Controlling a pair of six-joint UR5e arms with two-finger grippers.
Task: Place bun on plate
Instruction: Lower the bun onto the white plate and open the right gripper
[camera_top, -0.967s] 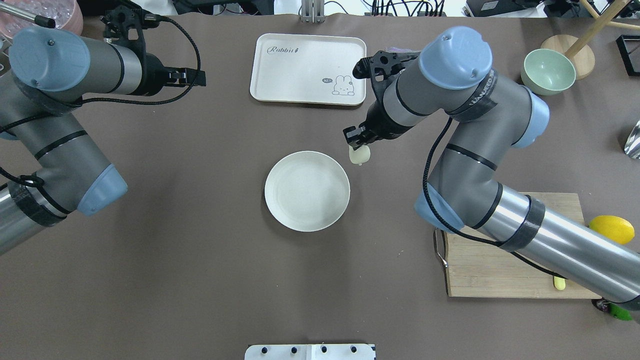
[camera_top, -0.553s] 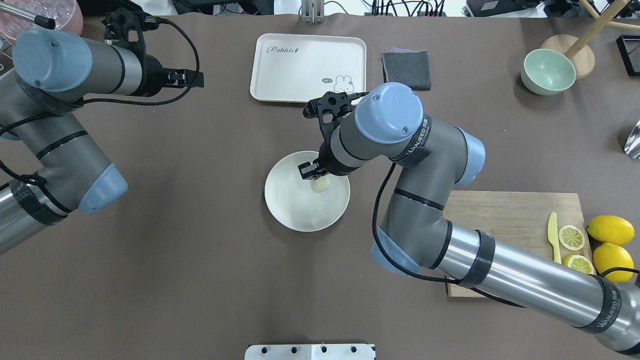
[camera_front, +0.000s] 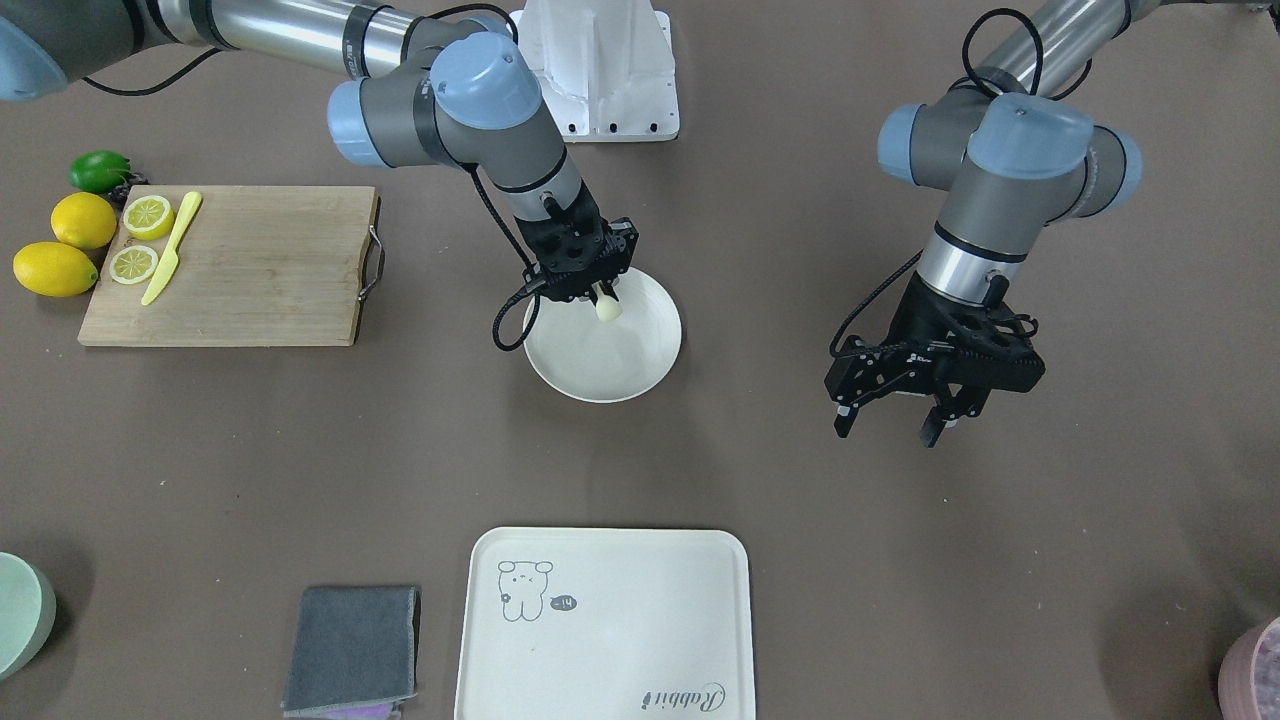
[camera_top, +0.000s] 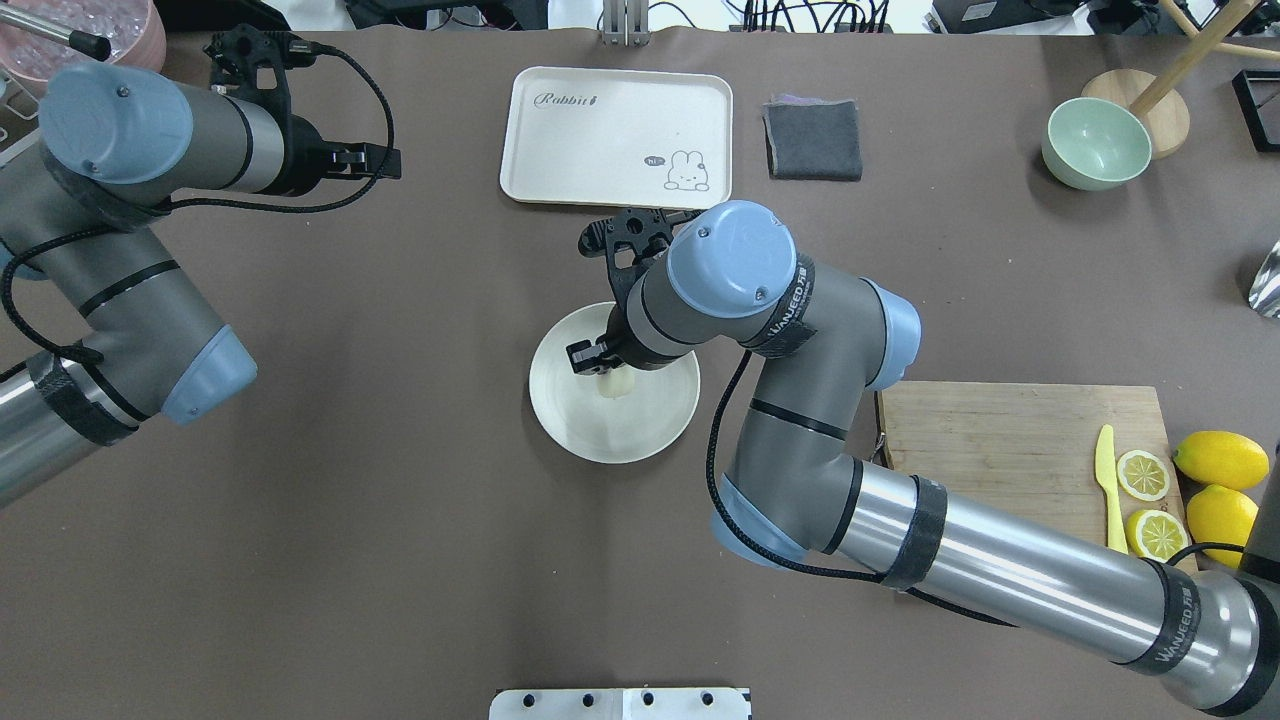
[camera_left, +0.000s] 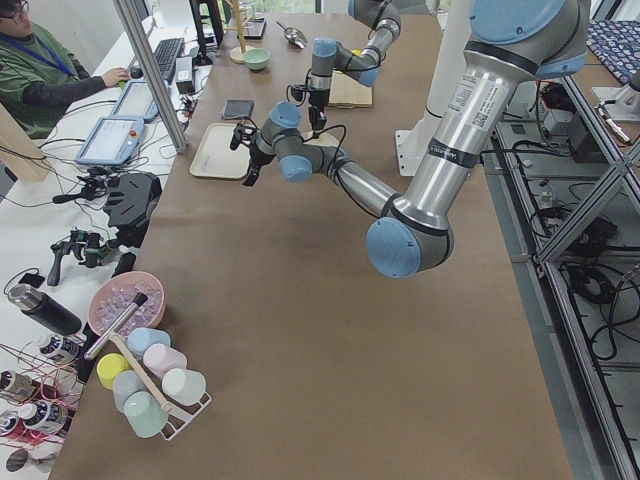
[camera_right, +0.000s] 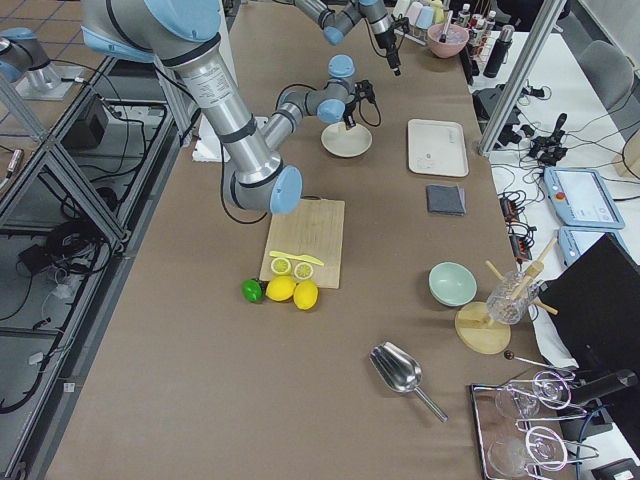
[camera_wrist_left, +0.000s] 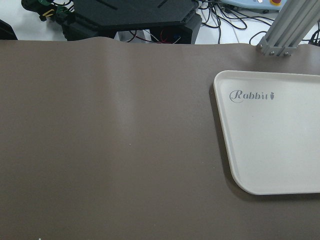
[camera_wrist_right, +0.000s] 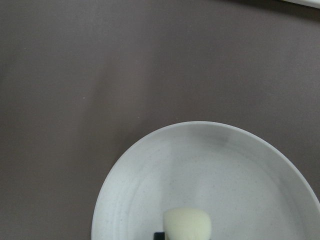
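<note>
The small pale cream bun (camera_top: 616, 384) hangs low over the middle of the round off-white plate (camera_top: 600, 448), and my right gripper (camera_top: 604, 371) is shut on it from above. From the front, the bun (camera_front: 607, 310) sits under the right gripper (camera_front: 602, 297), inside the rim of the plate (camera_front: 640, 383). The right wrist view has the bun (camera_wrist_right: 187, 224) at its bottom edge above the plate (camera_wrist_right: 150, 170); I cannot tell if they touch. Far off over bare table, my left gripper (camera_front: 889, 424) is open and holds nothing.
A cream tray (camera_top: 616, 135) with a rabbit drawing lies beyond the plate, a grey cloth (camera_top: 812, 140) beside it. A pale green bowl (camera_top: 1096, 143) stands far right. The wooden board (camera_top: 1000, 450) with lemon slices, knife and lemons (camera_top: 1220, 458) is at the right.
My right gripper has carried the bun from just outside the plate's far right rim to over the plate's middle and lower. The left arm has barely shifted.
</note>
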